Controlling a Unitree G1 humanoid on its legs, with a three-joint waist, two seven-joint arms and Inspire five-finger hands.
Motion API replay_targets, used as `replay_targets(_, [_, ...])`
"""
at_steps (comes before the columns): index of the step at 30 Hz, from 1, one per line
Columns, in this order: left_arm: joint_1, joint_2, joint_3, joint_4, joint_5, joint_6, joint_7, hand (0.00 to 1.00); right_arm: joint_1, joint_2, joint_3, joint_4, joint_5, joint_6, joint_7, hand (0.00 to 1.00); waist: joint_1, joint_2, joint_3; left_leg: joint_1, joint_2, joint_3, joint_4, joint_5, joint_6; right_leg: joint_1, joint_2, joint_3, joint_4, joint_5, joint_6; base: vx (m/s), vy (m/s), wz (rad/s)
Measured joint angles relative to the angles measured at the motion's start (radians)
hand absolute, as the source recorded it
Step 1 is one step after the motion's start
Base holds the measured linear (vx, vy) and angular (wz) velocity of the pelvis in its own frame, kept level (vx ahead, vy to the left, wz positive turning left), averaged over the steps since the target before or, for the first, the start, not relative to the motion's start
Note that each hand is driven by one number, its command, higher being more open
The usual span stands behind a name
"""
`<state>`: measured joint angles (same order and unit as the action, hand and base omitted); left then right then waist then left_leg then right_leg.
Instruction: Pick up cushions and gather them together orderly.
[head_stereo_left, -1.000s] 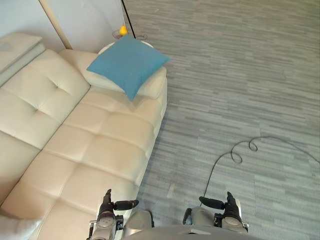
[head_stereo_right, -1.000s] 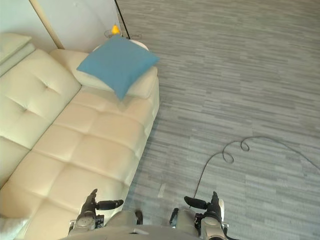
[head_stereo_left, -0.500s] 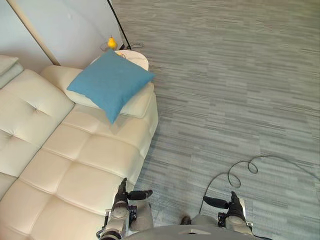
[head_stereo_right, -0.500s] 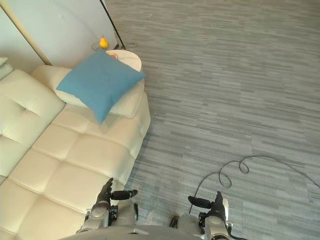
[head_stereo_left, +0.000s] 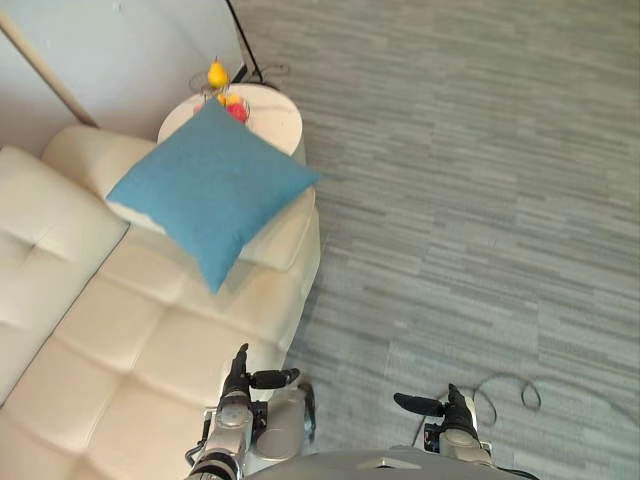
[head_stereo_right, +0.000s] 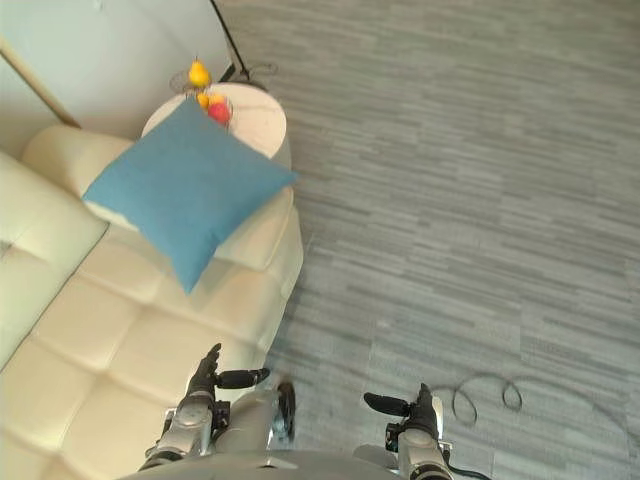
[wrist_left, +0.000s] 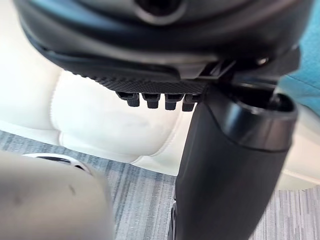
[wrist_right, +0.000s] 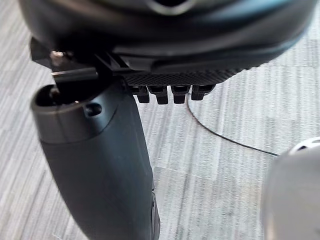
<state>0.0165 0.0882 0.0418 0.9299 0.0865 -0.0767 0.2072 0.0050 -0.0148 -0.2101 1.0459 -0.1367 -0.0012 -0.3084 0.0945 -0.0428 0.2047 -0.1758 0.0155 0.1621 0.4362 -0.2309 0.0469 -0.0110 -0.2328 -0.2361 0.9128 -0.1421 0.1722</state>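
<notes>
A blue cushion (head_stereo_left: 210, 190) leans on the far armrest of the cream sofa (head_stereo_left: 130, 350), well ahead of my left hand (head_stereo_left: 240, 382) and right hand (head_stereo_left: 452, 406), both empty, fingers relaxed — I judge it soft, light, best gripped at a corner.

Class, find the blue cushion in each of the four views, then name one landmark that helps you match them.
Left eye view: the blue cushion lies upper left, on the far end of the cream sofa.
Right eye view: upper left too, at the same sofa end.
Left wrist view: a blue sliver at the edge, past the sofa.
Right wrist view: faces the grey floor, away from the sofa.
Shared landmark: the sofa; in both eye views also the round side table.
</notes>
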Motion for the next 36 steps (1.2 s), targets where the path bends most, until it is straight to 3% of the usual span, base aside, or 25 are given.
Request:
replay_targets(2, [0.003, 0.006, 0.000, 0.012, -0.004, 0.006, 0.004, 1.00, 0.005, -0.004, 0.008, -0.008, 0.007, 0.000, 0.006, 1.00, -0.010, -0.003, 0.005, 0.077, -0.008, -0.039, -0.022, -0.025, -0.001, -0.102, -0.026, -0.024, 0.143, -0.096, -0.084, 0.38, -0.088, 0.41])
replay_targets(3, [0.006, 0.005, -0.005, 0.018, -0.005, 0.010, 0.007, 1.00, 0.005, -0.013, 0.018, -0.015, 0.005, -0.005, 0.007, 1.00, -0.014, 0.007, 0.011, 0.128, 0.001, -0.057, -0.056, -0.025, -0.003, -0.131, -0.015, -0.041, 0.102, -0.133, -0.109, 0.37, -0.128, 0.40])
replay_targets(4, [0.007, 0.007, -0.010, 0.019, -0.005, 0.012, 0.008, 1.00, 0.005, -0.017, 0.023, -0.022, 0.003, -0.008, 0.008, 1.00, -0.016, 0.016, 0.015, 0.150, 0.008, -0.067, -0.068, -0.024, -0.003, -0.144, -0.004, -0.044, 0.067, -0.147, -0.118, 0.42, -0.215, 0.59])
replay_targets(5, [0.010, 0.005, -0.018, 0.024, -0.005, 0.013, 0.013, 1.00, 0.007, -0.033, 0.036, -0.046, 0.001, -0.019, 0.009, 1.00, -0.024, 0.040, 0.021, 0.202, 0.047, -0.108, -0.095, -0.024, -0.004, -0.201, 0.053, -0.015, -0.101, -0.170, -0.127, 0.27, -0.159, 0.56])
replay_targets(7, [0.011, 0.003, -0.020, 0.031, -0.004, 0.013, 0.013, 1.00, 0.007, -0.035, 0.035, -0.062, 0.001, -0.022, 0.009, 1.00, -0.033, 0.049, 0.018, 0.209, 0.070, -0.148, -0.102, -0.024, -0.012, -0.239, 0.091, 0.053, -0.259, -0.152, -0.105, 0.37, -0.309, 0.74])
replay_targets(8, [0.011, 0.005, -0.023, 0.036, -0.004, 0.012, 0.013, 1.00, 0.008, -0.035, 0.036, -0.067, 0.000, -0.022, 0.009, 1.00, -0.041, 0.041, 0.014, 0.208, 0.076, -0.169, -0.103, -0.028, -0.037, -0.252, 0.101, 0.112, -0.362, -0.127, -0.079, 0.41, -0.383, 1.16])
replay_targets(9, [0.008, 0.000, -0.021, 0.047, -0.010, 0.013, 0.012, 1.00, 0.007, -0.037, 0.033, -0.061, 0.003, -0.020, 0.011, 1.00, -0.050, 0.034, 0.015, 0.209, 0.086, -0.218, -0.088, -0.059, -0.108, -0.235, 0.113, 0.120, -0.427, -0.004, -0.114, 0.27, -0.280, 0.92])
replay_targets(10, [0.004, -0.017, -0.019, 0.052, -0.013, 0.014, 0.011, 1.00, 0.004, -0.049, 0.033, -0.051, -0.001, -0.019, 0.010, 1.00, -0.038, 0.054, 0.009, 0.204, 0.104, -0.241, -0.090, -0.059, -0.111, -0.231, 0.130, 0.115, -0.418, -0.009, -0.122, 0.23, -0.281, 0.70])
replay_targets(11, [0.006, -0.029, -0.024, 0.052, -0.011, 0.009, 0.009, 1.00, 0.004, -0.058, 0.033, -0.051, -0.001, -0.021, 0.009, 1.00, -0.032, 0.057, 0.007, 0.207, 0.107, -0.259, -0.096, -0.050, -0.105, -0.236, 0.137, 0.116, -0.390, -0.038, -0.134, 0.30, -0.423, 0.36])
replay_targets(12, [0.007, -0.036, -0.021, 0.058, -0.001, 0.009, 0.006, 1.00, 0.008, -0.057, 0.027, -0.050, 0.003, -0.016, 0.010, 1.00, -0.039, 0.063, 0.004, 0.227, 0.124, -0.265, -0.103, -0.042, -0.121, -0.223, 0.137, 0.085, -0.358, -0.090, -0.154, 0.28, -0.408, 0.38])
replay_targets(13, [0.008, -0.036, -0.019, 0.059, 0.002, 0.009, 0.006, 1.00, 0.008, -0.056, 0.023, -0.050, 0.002, -0.016, 0.010, 1.00, -0.040, 0.067, 0.002, 0.226, 0.128, -0.269, -0.096, -0.036, -0.131, -0.216, 0.137, 0.073, -0.354, -0.102, -0.158, 0.21, -0.329, 0.57])
replay_targets(15, [0.009, -0.043, -0.013, 0.054, 0.004, 0.009, 0.005, 1.00, 0.015, -0.057, 0.009, -0.050, 0.003, -0.015, 0.009, 1.00, -0.047, 0.073, 0.000, 0.156, 0.143, -0.284, 0.039, -0.024, -0.155, -0.178, 0.141, 0.025, -0.378, -0.127, -0.167, 0.14, -0.214, 0.63])
replay_targets(17, [0.009, -0.052, 0.009, 0.042, -0.002, 0.010, 0.002, 1.00, 0.028, -0.059, -0.006, -0.051, 0.012, -0.015, 0.002, 1.00, -0.046, 0.087, -0.001, 0.039, 0.192, -0.242, 0.264, 0.006, -0.182, -0.100, 0.154, -0.047, -0.433, -0.134, -0.178, 0.17, -0.183, 0.87])
replay_targets(18, [0.013, -0.056, 0.020, 0.030, -0.005, 0.009, 0.003, 1.00, 0.035, -0.060, -0.006, -0.051, 0.013, -0.015, -0.002, 1.00, -0.043, 0.088, -0.001, 0.008, 0.214, -0.190, 0.328, 0.004, -0.173, -0.066, 0.157, -0.076, -0.455, -0.136, -0.183, 0.16, -0.098, 1.05])
replay_targets(19, [0.017, -0.057, 0.019, 0.016, -0.007, 0.006, 0.004, 1.00, 0.048, -0.057, -0.006, -0.050, 0.013, -0.016, -0.003, 1.00, -0.036, 0.086, -0.003, -0.029, 0.231, -0.074, 0.332, -0.013, -0.137, -0.006, 0.154, -0.126, -0.504, -0.136, -0.182, 0.14, -0.037, 0.96])
replay_targets(21, [0.015, -0.055, 0.010, 0.015, -0.007, -0.002, 0.004, 1.00, 0.047, -0.050, -0.007, -0.049, 0.022, -0.016, -0.003, 1.00, -0.035, 0.087, -0.005, -0.053, 0.210, 0.012, 0.218, -0.004, -0.114, 0.015, 0.142, -0.170, -0.532, -0.133, -0.177, 0.16, 0.033, 0.74])
replay_targets(22, [0.013, -0.055, 0.006, 0.017, -0.007, -0.001, 0.004, 1.00, 0.046, -0.049, -0.009, -0.049, 0.023, -0.016, -0.002, 1.00, -0.035, 0.090, -0.007, -0.057, 0.203, 0.041, 0.149, 0.032, -0.093, 0.016, 0.139, -0.186, -0.535, -0.133, -0.175, 0.20, 0.085, 0.70])
replay_targets(23, [0.009, -0.049, -0.002, 0.022, -0.006, 0.000, 0.003, 1.00, 0.041, -0.047, -0.017, -0.046, 0.023, -0.014, -0.002, 1.00, -0.035, 0.092, -0.012, -0.051, 0.194, 0.104, 0.084, 0.042, -0.092, 0.022, 0.126, -0.215, -0.540, -0.134, -0.162, 0.21, 0.095, 0.83])
replay_targets(26, [-0.002, -0.027, -0.019, 0.027, -0.015, 0.000, 0.003, 1.00, 0.038, -0.015, -0.023, -0.020, 0.023, -0.011, 0.000, 1.00, -0.029, 0.054, -0.016, -0.048, 0.164, 0.175, 0.035, 0.066, -0.061, 0.076, 0.112, -0.294, -0.633, -0.109, -0.125, 0.20, 0.063, 0.90])
replay_targets(29, [0.003, -0.021, -0.018, 0.038, -0.017, -0.001, 0.002, 1.00, 0.035, 0.002, -0.021, 0.007, 0.021, -0.010, 0.005, 1.00, -0.013, 0.034, -0.031, 0.018, 0.122, 0.173, -0.020, 0.066, -0.060, 0.139, 0.094, -0.307, -0.653, -0.095, -0.107, 0.17, 0.046, 0.38])
replay_targets(31, [0.007, -0.022, -0.016, 0.058, -0.017, 0.000, 0.000, 1.00, 0.028, -0.002, -0.012, 0.020, 0.020, -0.010, 0.012, 1.00, -0.017, 0.033, -0.035, 0.061, 0.108, 0.157, -0.061, 0.066, -0.059, 0.113, 0.056, -0.306, -0.507, -0.094, -0.105, 0.17, 0.055, 0.35])
replay_targets(33, [0.008, -0.005, -0.017, 0.060, -0.017, 0.000, -0.005, 1.00, 0.024, 0.003, -0.012, 0.019, 0.020, -0.010, 0.017, 1.00, -0.020, 0.006, -0.035, 0.095, 0.085, 0.127, -0.077, 0.064, -0.057, 0.041, -0.021, -0.289, -0.253, -0.079, -0.088, 0.12, 0.003, 0.50])
replay_targets(34, [0.008, 0.002, -0.017, 0.059, -0.017, 0.000, -0.006, 1.00, 0.023, 0.006, -0.011, 0.019, 0.020, -0.010, 0.018, 1.00, -0.021, -0.007, -0.035, 0.102, 0.078, 0.116, -0.079, 0.062, -0.054, 0.023, -0.039, -0.274, -0.192, -0.064, -0.099, 0.10, -0.040, 0.63])
replay_targets(35, [0.007, 0.009, -0.015, 0.058, -0.017, 0.000, -0.006, 1.00, 0.021, 0.009, -0.014, 0.019, 0.020, -0.010, 0.021, 1.00, -0.024, -0.019, -0.034, 0.121, 0.069, 0.076, -0.093, 0.055, -0.046, -0.017, -0.059, -0.243, -0.078, -0.006, -0.132, 0.07, -0.042, 0.65])
replay_targets(36, [0.007, 0.004, -0.016, 0.058, -0.017, 0.001, -0.005, 1.00, 0.020, 0.009, -0.013, 0.019, 0.020, -0.011, 0.021, 1.00, -0.030, -0.012, -0.030, 0.129, 0.072, 0.057, -0.107, 0.052, -0.044, -0.042, -0.060, -0.222, -0.029, 0.000, -0.142, 0.09, -0.085, 0.82])
